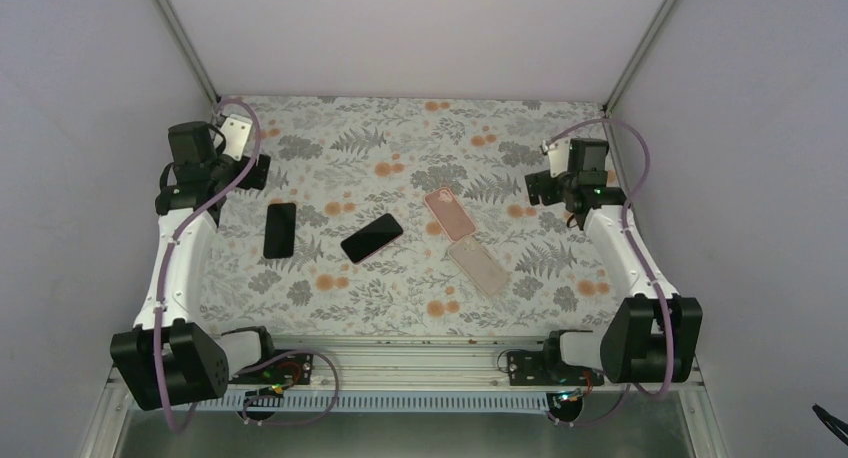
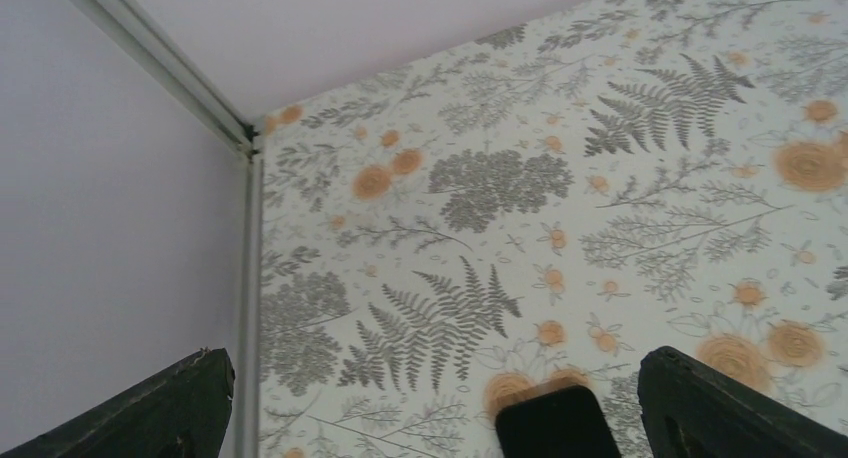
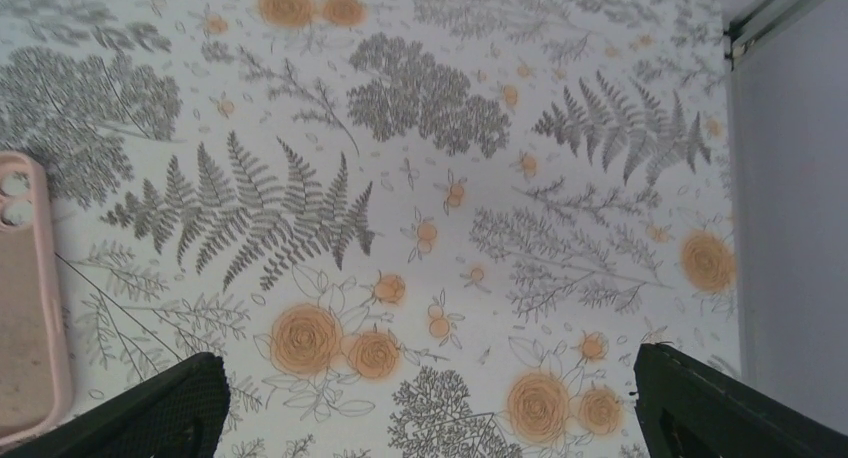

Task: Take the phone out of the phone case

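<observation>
A black phone with a pink rim (image 1: 371, 238) lies screen up, slanted, near the middle of the table; the rim looks like its phone case. My left gripper (image 1: 254, 170) hovers open at the far left, well away from it. In the left wrist view the open gripper (image 2: 435, 413) has only the end of a bare black phone (image 2: 556, 425) low between its fingers, untouched. My right gripper (image 1: 538, 188) is open at the far right, nothing in it. The right wrist view shows the open gripper (image 3: 430, 408) over bare cloth.
A bare black phone (image 1: 280, 229) lies at the left. Two empty cases lie right of centre: a pink one (image 1: 448, 213), also seen as a pink case (image 3: 25, 298) at the left edge, and a beige one (image 1: 478, 267). Walls close in on three sides.
</observation>
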Controlling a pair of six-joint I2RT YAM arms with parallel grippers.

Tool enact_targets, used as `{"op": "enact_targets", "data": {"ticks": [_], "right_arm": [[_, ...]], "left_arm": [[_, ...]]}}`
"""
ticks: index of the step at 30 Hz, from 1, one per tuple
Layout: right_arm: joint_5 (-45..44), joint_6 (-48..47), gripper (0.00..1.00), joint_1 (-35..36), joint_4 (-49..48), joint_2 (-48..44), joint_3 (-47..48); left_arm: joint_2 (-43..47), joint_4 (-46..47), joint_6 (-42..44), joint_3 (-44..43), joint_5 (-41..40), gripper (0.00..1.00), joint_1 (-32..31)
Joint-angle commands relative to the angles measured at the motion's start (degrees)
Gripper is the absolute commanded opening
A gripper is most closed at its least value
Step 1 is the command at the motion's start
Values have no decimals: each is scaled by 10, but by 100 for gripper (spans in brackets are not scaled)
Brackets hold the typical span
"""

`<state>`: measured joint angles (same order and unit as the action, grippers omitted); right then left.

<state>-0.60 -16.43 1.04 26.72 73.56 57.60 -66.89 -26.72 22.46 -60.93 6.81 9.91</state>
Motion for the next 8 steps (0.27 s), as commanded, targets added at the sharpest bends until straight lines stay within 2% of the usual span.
{"op": "enact_targets", "data": {"ticks": [1, 8], "right_arm": [[-22, 11, 100, -2, -52, -3, -37], [10, 14, 100, -2, -49, -2, -43]], "left_arm": [[-3, 11, -24, 10, 68, 100, 9], [-11, 10, -28, 11, 80, 100, 10]]}}
